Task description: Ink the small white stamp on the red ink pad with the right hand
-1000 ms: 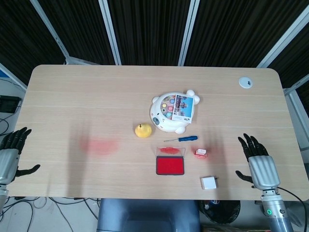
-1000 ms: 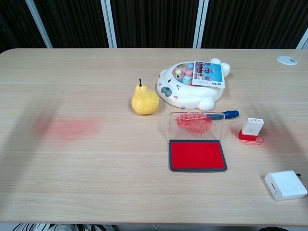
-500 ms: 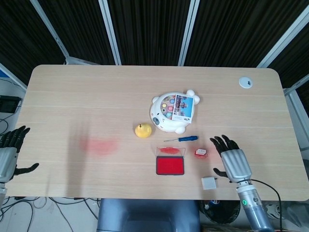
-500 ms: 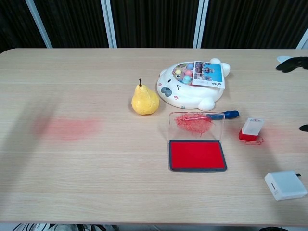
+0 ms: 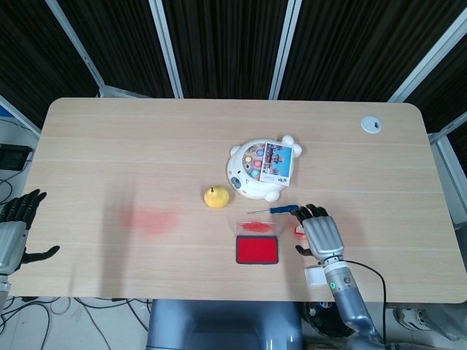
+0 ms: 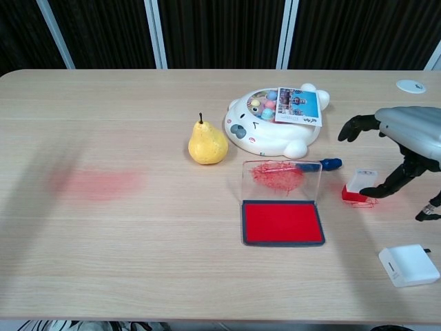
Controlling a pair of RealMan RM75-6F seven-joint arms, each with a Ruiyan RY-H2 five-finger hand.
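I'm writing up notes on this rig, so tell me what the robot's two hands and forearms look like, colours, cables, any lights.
The right hand has a ribbed silver-grey back and black fingers. Behind it runs a grey cylindrical wrist with a small green light, and a black cable loops off beside it. The left hand, at the frame's edge, has the same silver back and black fingers; its forearm is cut off.

- Bright, even overhead light; both views sharp.
- Soft, faint shadows on the pale wooden table (image 6: 138, 262).
- Dark slatted backdrop (image 5: 219, 44) stays dim.
- No strong glare.
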